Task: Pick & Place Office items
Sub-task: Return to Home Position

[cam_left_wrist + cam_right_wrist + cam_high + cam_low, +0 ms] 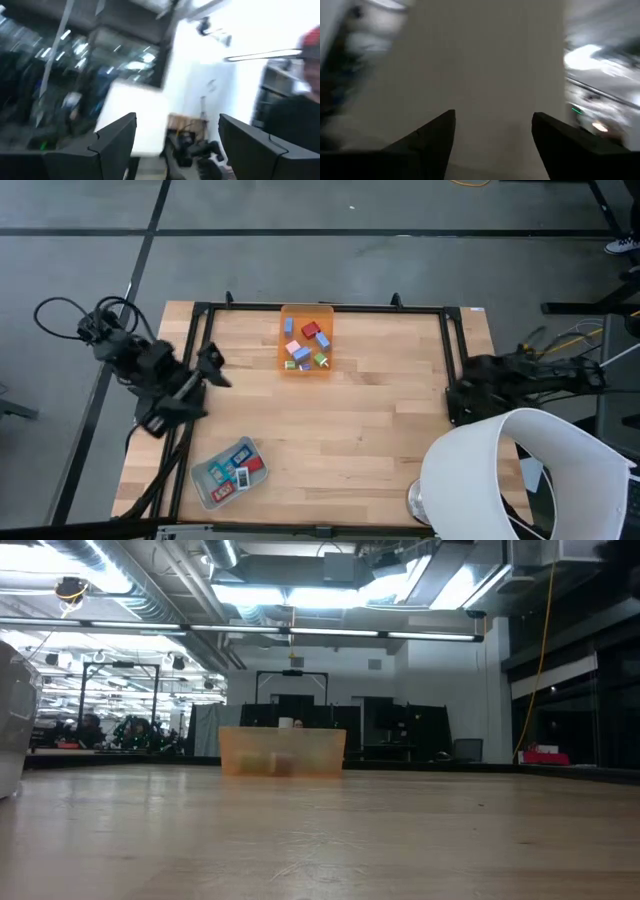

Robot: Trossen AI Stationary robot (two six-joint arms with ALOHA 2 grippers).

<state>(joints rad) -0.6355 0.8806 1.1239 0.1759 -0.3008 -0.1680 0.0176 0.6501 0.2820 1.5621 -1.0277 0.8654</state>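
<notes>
Resting in orange bin and grey tray, office items, white lampshade

Pictured: the left arm sits folded at the left edge of the worktop, the right arm folded at its right edge. The left gripper and right gripper both hold their fingers spread apart.
</notes>
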